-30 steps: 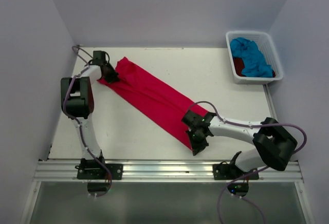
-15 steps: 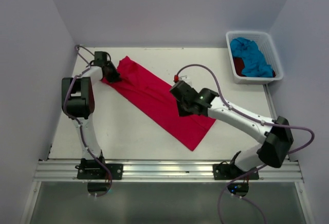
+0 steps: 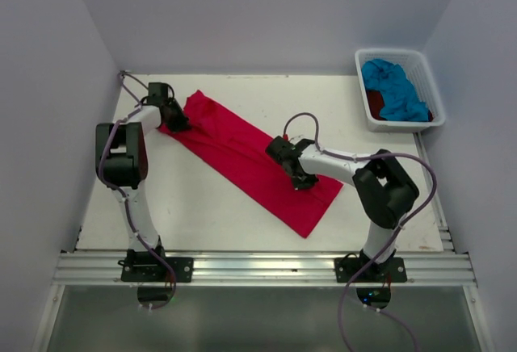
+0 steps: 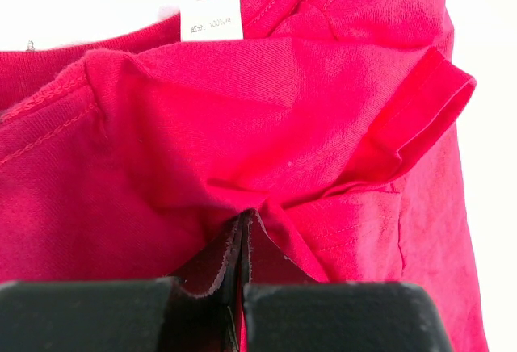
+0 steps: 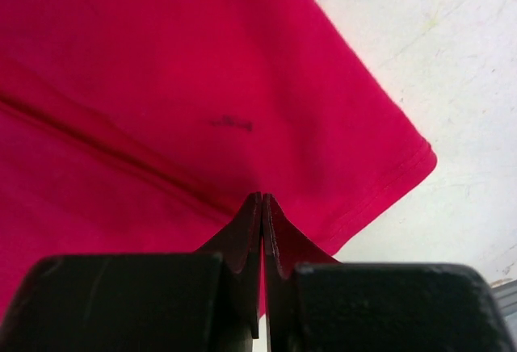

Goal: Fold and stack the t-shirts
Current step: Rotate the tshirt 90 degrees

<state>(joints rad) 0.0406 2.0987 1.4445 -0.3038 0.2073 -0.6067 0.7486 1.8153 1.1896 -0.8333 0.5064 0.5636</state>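
The bright red-pink t-shirt [image 3: 234,146] lies folded into a long strip, running diagonally from back left to front right on the white table [image 3: 323,102]. My left gripper [image 3: 176,123] is shut on bunched cloth at its collar end; the left wrist view shows the cloth [image 4: 283,85] pinched at the tips [image 4: 245,216], with a white label [image 4: 212,18] beyond. My right gripper [image 3: 297,178] is over the strip, inside its edges, near its front right end. Its jaws [image 5: 262,199] are shut, with no cloth seen between them, above the shirt [image 5: 161,69]. The turquoise shirt [image 3: 396,85] and the dark red shirt [image 3: 373,98] lie in the basket.
The white plastic basket [image 3: 426,77] stands at the back right corner. Bare table [image 5: 452,61] shows beside the shirt's hem. Side walls stand close on the left and right. The arms' mounting rail [image 3: 258,267] runs along the near edge.
My right gripper left the strip's front right end, swung up toward the middle, and now is low over the strip, inside its edges, still near that end. The front end lies flat. The left gripper has not moved.
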